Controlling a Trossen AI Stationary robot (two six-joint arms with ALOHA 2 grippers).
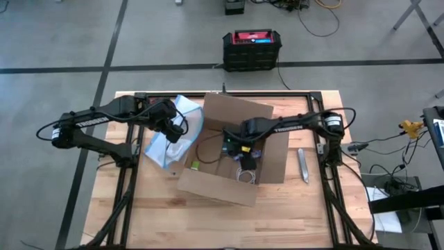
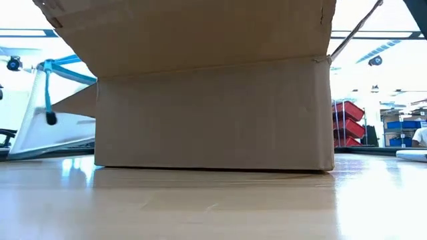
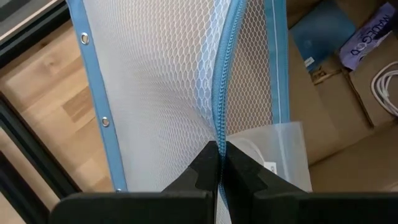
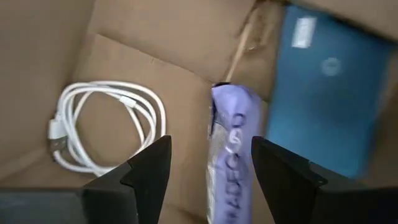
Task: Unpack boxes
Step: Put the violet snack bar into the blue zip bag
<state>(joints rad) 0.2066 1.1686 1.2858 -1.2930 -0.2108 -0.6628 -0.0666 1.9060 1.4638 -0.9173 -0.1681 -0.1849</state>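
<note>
Cardboard fills the low view: the brown box (image 2: 213,113) stands on the pale wooden table (image 1: 208,222) with its nearest wall facing the table's front edge and a flap leaning out above it. From above, the box (image 1: 232,149) sits at the table's middle, flaps spread open. Grey floor with dark lines surrounds the table, and a black crate with red top (image 1: 252,50) stands on it beyond the far edge. Red and blue bins show in the room behind. The left gripper (image 3: 219,163), towards the left edge beside the box, is pinched closed on the zipper seam of a clear blue-edged mesh bag (image 3: 180,81). The right gripper (image 4: 208,165) reaches down into the box, fingers parted and holding nothing, a purple packet (image 4: 229,155) lying between them on the box floor. A coiled white cable (image 4: 106,127) and a blue flat package (image 4: 326,81) lie beside it. A small grey tool (image 1: 303,165) lies towards the right edge.
</note>
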